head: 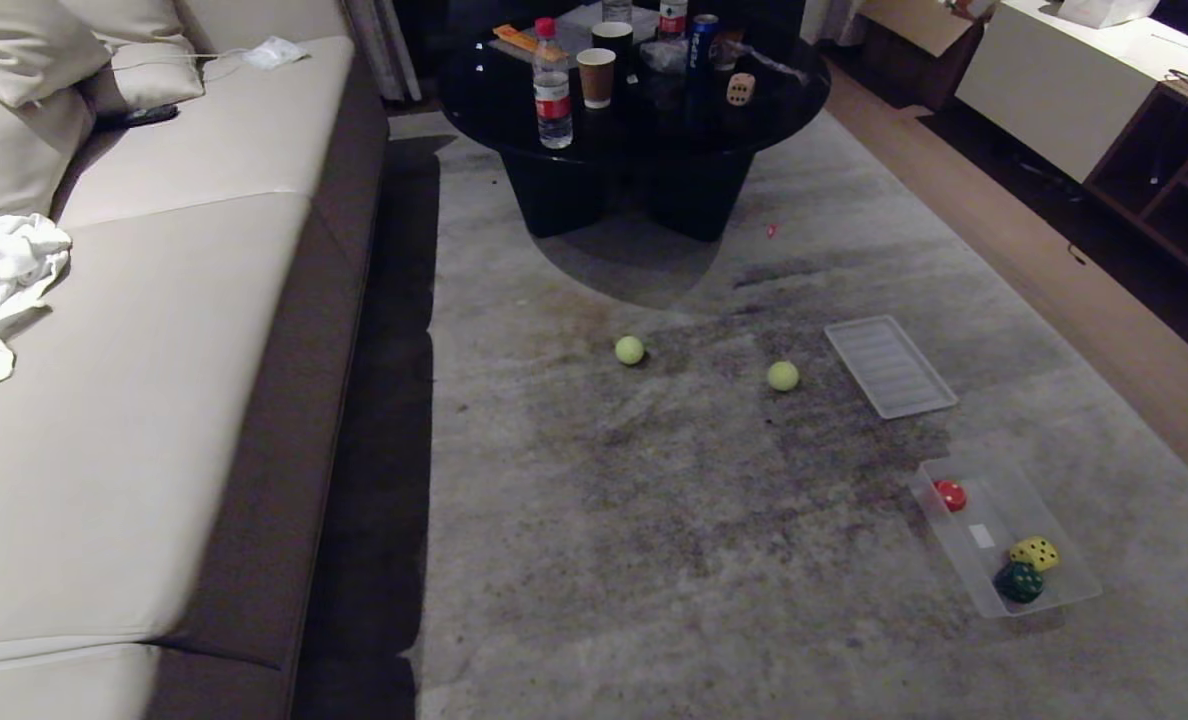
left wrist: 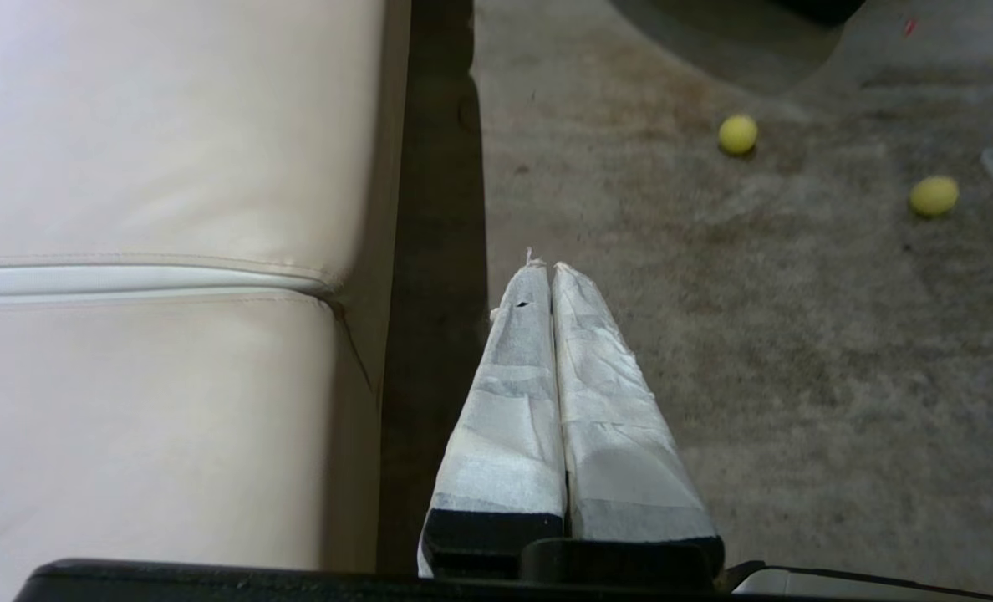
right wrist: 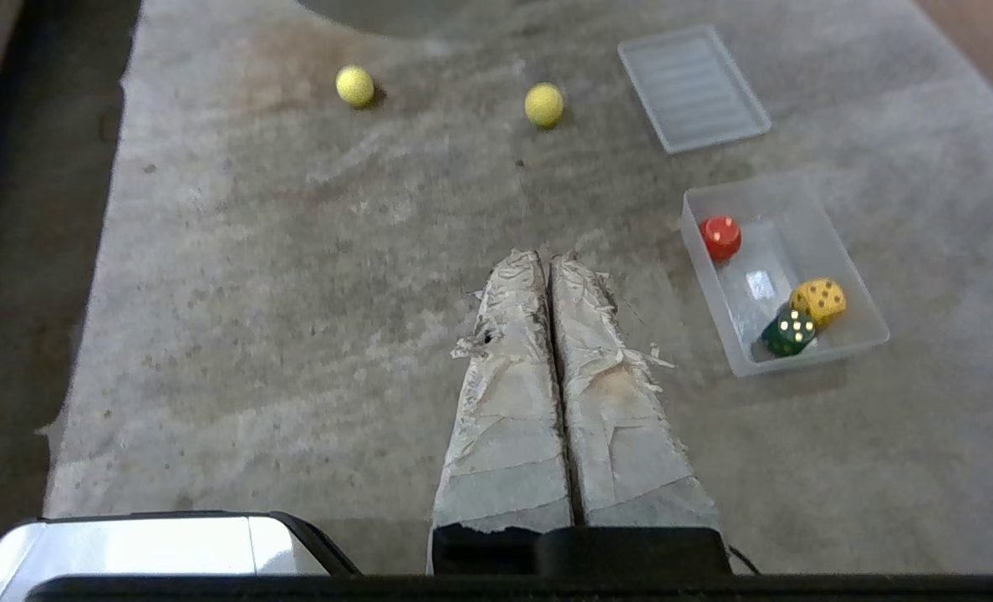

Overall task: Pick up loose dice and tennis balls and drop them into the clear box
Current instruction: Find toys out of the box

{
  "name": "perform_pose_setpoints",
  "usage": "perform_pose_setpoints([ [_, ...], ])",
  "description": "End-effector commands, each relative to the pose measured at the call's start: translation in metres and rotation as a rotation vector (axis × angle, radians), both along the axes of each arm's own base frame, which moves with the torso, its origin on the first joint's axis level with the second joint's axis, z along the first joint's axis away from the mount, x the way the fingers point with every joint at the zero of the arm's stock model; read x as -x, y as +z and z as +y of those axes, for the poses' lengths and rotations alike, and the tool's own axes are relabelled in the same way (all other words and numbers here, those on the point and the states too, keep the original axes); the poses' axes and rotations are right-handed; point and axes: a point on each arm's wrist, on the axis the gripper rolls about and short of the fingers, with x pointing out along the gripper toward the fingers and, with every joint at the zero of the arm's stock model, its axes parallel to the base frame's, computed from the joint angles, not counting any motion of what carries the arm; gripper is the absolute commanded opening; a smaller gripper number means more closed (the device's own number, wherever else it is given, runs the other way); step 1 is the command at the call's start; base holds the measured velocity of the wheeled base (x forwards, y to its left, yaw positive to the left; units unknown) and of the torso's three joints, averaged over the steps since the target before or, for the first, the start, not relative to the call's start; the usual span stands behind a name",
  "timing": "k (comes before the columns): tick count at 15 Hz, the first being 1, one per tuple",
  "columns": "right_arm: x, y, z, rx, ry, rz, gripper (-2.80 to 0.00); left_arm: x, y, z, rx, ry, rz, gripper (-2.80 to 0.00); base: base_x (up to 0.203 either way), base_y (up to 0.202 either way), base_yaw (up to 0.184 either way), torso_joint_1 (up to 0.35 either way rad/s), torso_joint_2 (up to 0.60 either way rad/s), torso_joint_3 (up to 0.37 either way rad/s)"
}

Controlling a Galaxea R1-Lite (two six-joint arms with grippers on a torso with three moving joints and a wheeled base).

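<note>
Currently at the approach step: both tennis balls (head: 629,350) lie on the rug (head: 654,520), apart from the clear box (head: 1079,580); left gripper (left wrist: 544,266) and right gripper (right wrist: 545,257) have fingers together, so the next move requires closing in and opening

Yellow-green tennis balls (head: 629,350) lie on mottled grey carpet (head: 654,560); the beige dice (head: 740,89) shows dark pips.

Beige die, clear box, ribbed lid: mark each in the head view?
beige die (head: 741,89), head view, on its pipped front face, on the black table.
clear box (head: 954,560), head view, on its near left wall.
ribbed lid (head: 889,366), head view, on the middle of its ribbed surface.
</note>
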Motion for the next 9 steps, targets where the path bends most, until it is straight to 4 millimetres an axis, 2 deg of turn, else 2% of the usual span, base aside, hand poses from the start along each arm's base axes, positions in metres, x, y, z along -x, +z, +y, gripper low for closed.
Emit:
perform_pose_setpoints([
  [1, -0.0008, -0.0029, 0.0, 0.0, 0.001, 0.01, -2.8, -0.0002, -0.0004, 0.0, 0.0, 0.001, 0.003, -2.8, 0.0, 0.0, 0.0, 0.007, 0.0, -0.198],
  [9, -0.0008, -0.0028, 0.0, 0.0, 0.0, 0.009, -2.8, -0.0002, -0.0004, 0.0, 0.0, 0.001, 0.003, -2.8, 0.0, 0.0, 0.0, 0.004, 0.01, -0.199],
])
